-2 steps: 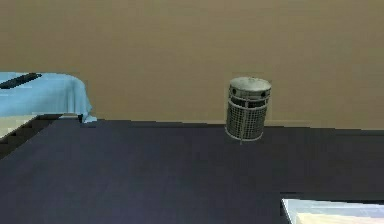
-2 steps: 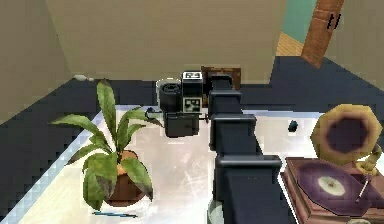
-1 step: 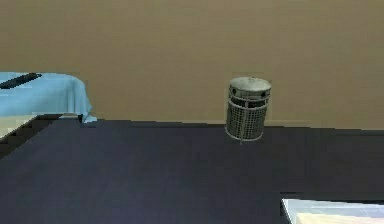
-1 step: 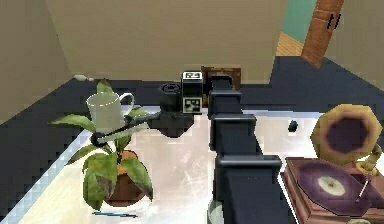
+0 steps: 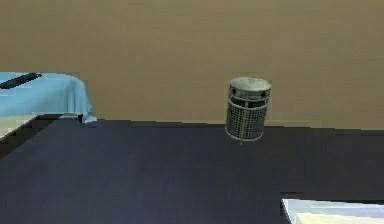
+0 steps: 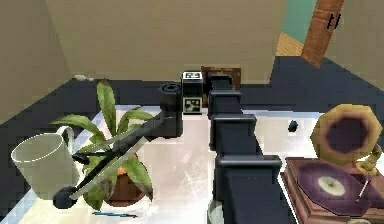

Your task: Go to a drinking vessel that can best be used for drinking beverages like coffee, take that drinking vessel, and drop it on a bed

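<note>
In the arm side view a white mug point(image 6: 43, 160) hangs at the far end of my gripper point(image 6: 68, 195), clear of the white tabletop point(image 6: 185, 175) behind it, so the gripper holds the mug. The dark arm point(image 6: 232, 130) runs up the middle to its white marker squares point(image 6: 191, 92), and the gripper's body slants down to the left from there. In the forward view a bed with a light blue cover point(image 5: 45, 97) stands at the left edge against the tan wall, with a dark flat object point(image 5: 20, 80) lying on it.
A mesh waste bin point(image 5: 247, 108) stands by the wall across the dark carpet. A potted plant point(image 6: 118, 150) and a blue pen point(image 6: 115, 213) are on the white table. A gramophone point(image 6: 345, 150) sits on a wooden stand at the right. A wooden door point(image 6: 322, 30) is far right.
</note>
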Robot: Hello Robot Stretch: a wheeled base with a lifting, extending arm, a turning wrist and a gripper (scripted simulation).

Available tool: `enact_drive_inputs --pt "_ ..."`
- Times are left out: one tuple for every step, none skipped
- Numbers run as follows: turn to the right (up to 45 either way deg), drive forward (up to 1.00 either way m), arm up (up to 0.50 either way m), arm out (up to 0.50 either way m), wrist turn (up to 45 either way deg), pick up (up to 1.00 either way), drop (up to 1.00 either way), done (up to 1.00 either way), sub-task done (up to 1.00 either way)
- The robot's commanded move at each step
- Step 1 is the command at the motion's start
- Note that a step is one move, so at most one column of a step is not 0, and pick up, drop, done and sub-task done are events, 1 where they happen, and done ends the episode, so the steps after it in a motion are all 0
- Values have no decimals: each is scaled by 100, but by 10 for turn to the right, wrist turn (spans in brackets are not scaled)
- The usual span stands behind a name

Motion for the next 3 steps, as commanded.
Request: enact_drive_inputs --pt "0 0 0 0 -270 0 0 0 0" --pt "0 0 0 -20 0 0 0 0 0" --pt "-450 0 0 0 0 0 0 0 0"
